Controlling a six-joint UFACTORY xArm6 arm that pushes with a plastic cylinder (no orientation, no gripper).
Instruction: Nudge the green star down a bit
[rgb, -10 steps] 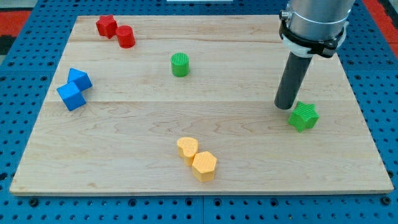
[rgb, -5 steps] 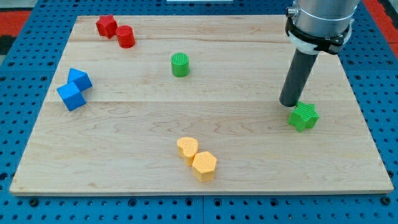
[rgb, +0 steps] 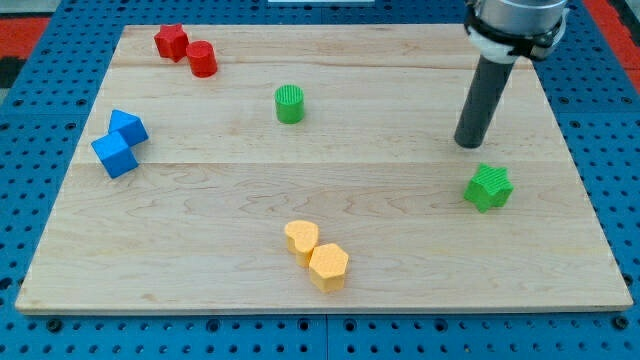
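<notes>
We're in a robotics lab here — a pale wooden board (rgb: 330, 215) laid on a blue perforated bench (rgb: 30, 130), the kind drilled for bolting fixtures. Small coloured blocks are scattered on it like test pieces, and a metal-collared robot arm (rgb: 512, 25) comes down from the view's top.

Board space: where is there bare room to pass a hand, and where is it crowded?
Free: the middle band between the green cylinder and the yellow blocks, and the bottom-left corner below the blue blocks. Crowded: the right side, where my tip stands just above the green star, and the top-left by the red blocks.
</notes>
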